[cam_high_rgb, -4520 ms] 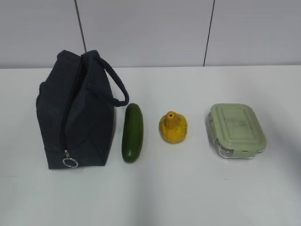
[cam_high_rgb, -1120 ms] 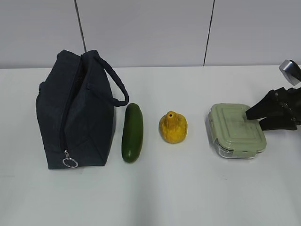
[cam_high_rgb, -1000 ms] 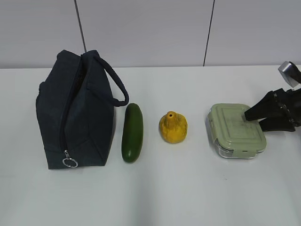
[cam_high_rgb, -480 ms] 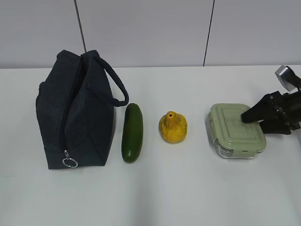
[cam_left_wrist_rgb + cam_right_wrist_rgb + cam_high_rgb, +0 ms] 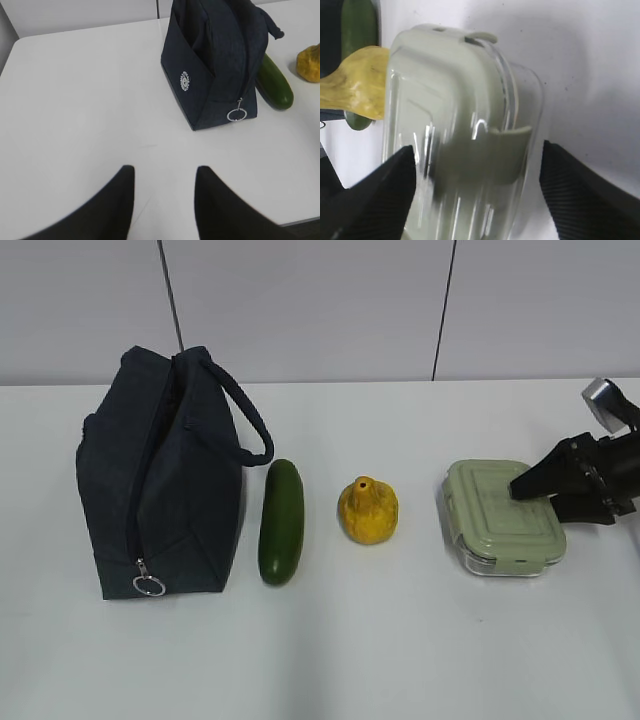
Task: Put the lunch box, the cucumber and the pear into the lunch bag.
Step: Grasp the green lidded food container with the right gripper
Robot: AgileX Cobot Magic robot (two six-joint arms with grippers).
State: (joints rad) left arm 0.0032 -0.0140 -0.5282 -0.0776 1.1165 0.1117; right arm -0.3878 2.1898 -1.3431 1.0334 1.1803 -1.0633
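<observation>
Lunch bag (image 5: 210,65) bears an unreadable round white logo; both jaws open, holding nothing

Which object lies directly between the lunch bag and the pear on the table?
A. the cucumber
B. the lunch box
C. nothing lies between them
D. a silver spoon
A: in the exterior view the cucumber lies lengthwise just right of the lunch bag, and the pear sits further right of it; the lunch box is at the far right.
</observation>
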